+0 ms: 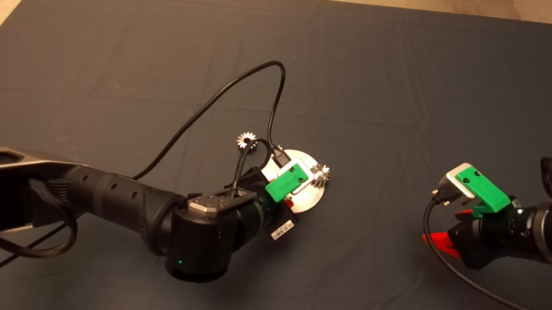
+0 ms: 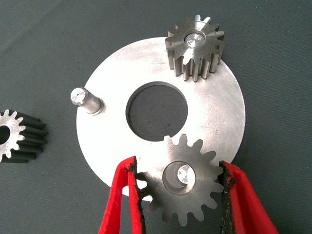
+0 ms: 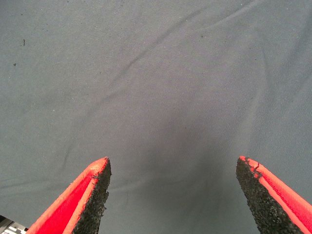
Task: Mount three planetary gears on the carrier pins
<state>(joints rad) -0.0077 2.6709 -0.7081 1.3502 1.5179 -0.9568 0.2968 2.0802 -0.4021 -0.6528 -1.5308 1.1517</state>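
Three planetary gears in view: one gear (image 2: 196, 45) sits seated on a carrier pin, pin top showing through its bore; a second gear (image 2: 183, 178) sits over another pin (image 2: 184, 174) at the disc's edge, the pin off-centre in the bore (whether it is fully down I cannot tell); the third gear (image 2: 17, 139) stands on its flat end on the surface (image 1: 113, 58), off the disc, near its far-left rim. One pin (image 2: 83, 99) is bare, standing upright on the disc (image 2: 214, 117). The disc lies flat near the middle of the surface, slightly toward the near edge.

Left gripper (image 2: 183, 195) is above the disc, its fingers (image 2: 122, 200) on either side of the second gear, pads right at the tooth tips; contact unclear, so grip state I cannot tell. In the head view the left arm comes in from the left edge and covers part of the disc (image 1: 310, 196).

Right gripper (image 3: 173, 195) is parked low over bare mat toward the right edge, well apart from the disc, fingers spread wide, holding nothing.
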